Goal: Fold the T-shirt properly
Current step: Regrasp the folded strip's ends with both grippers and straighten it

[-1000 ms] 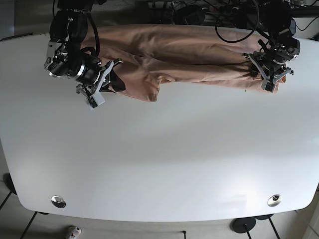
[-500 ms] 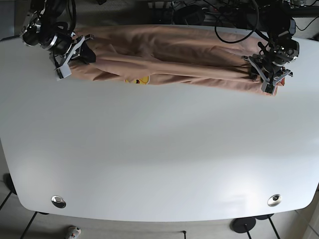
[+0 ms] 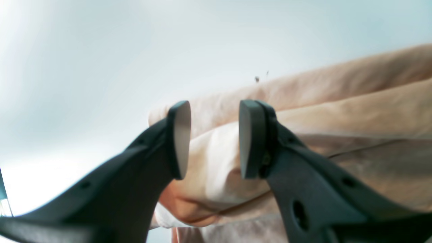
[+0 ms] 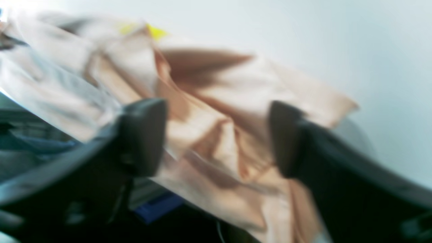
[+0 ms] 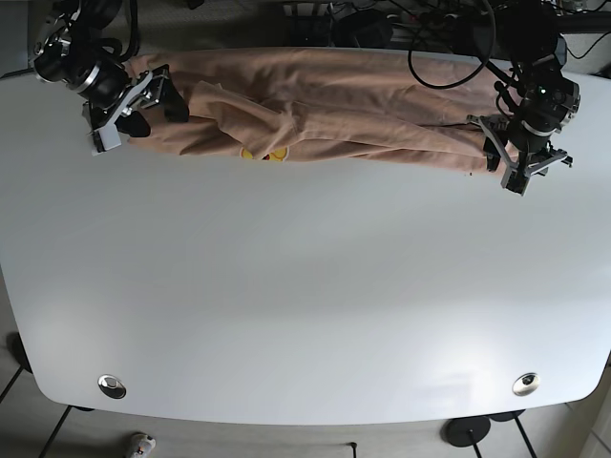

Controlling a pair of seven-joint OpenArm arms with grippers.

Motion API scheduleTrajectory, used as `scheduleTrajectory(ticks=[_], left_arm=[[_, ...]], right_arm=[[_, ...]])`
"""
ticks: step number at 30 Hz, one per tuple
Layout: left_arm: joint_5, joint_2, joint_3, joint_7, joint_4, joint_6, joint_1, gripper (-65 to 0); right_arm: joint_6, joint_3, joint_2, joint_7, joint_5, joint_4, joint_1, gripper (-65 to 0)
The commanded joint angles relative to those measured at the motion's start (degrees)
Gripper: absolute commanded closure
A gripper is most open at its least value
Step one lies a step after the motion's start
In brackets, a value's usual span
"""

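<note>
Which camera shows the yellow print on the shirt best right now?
The base view: the yellow print peeks out at the near edge of the bunched T-shirt, reasonably sharp. The right wrist view shows only a blurred yellow patch beyond the right gripper. The left wrist view shows none.

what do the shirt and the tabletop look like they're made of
The shirt looks like soft woven or knit cloth, probably cotton, matte tan: it bunches into loose folds and creases. The table looks like a hard, smooth white laminate or painted board, with a faint sheen and soft reflections; the exact material is unclear.
</note>
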Motion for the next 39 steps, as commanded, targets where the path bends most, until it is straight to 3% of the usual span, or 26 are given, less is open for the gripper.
scheduleTrajectory(ticks=[1, 3, 5, 8, 11, 15, 23, 26, 29, 33, 39], left_arm=[[-0.3, -0.1, -0.1, -0.7, 1.3, 0.3, 0.0, -21.4], [0.0, 0.4, -0.2, -0.7, -0.1, 0.3, 0.4, -21.1], [0.1, 0.4, -0.4, -0.7, -2.4, 0.3, 3.2, -21.0], [0.1, 0.4, -2.6, -0.7, -4.5, 0.3, 4.4, -21.0], [-0.1, 0.4, -5.6, -0.8, -7.1, 0.3, 4.2, -21.0], [0.1, 0.0, -6.2, -0.9, -12.0, 0.3, 1.9, -21.0], [0.2, -0.7, -6.1, -0.7, -21.0, 0.3, -8.9, -21.0], [-0.4, -0.4, -6.2, 0.1, -18.6, 0.3, -9.4, -21.2], [-0.6, 0.7, -6.6, 4.7, -10.9, 0.3, -9.4, -21.5], [-7.7, -0.4, -11.3, 9.1, -6.9, 0.3, -7.5, -21.5], [-22.2, -8.1, -18.0, 12.9, -10.7, 0.3, -3.1, -21.5]], right_arm=[[0.08, -2.3, 0.7, 1.1, 1.2, 0.8, 0.3, -54.2], [0.08, -7.0, 0.7, 1.3, -3.2, 0.7, 1.4, -48.7], [0.08, -11.4, 0.5, 2.8, -10.8, 0.6, 1.4, -35.0], [0.08, -16.0, 0.6, 8.6, -18.0, 0.4, 0.6, -18.5], [0.08, -18.9, 0.6, 13.1, -24.1, -3.7, 0.3, -6.2], [0.08, -19.2, 0.9, 20.3, -28.1, -15.2, 3.5, -5.9], [0.08, -19.4, 7.0, 33.3, -30.2, -40.8, 22.5, -5.9], [0.08, -19.5, 9.3, 35.5, -30.3, -47.9, 30.1, -5.9], [0.08, -19.6, 10.0, 35.5, -30.3, -47.2, 31.3, -5.9], [0.08, -19.6, 9.8, 35.4, -30.2, -44.8, 30.7, -5.9], [0.08, -19.5, 9.8, 35.4, -29.8, -44.4, 28.4, -5.5]])
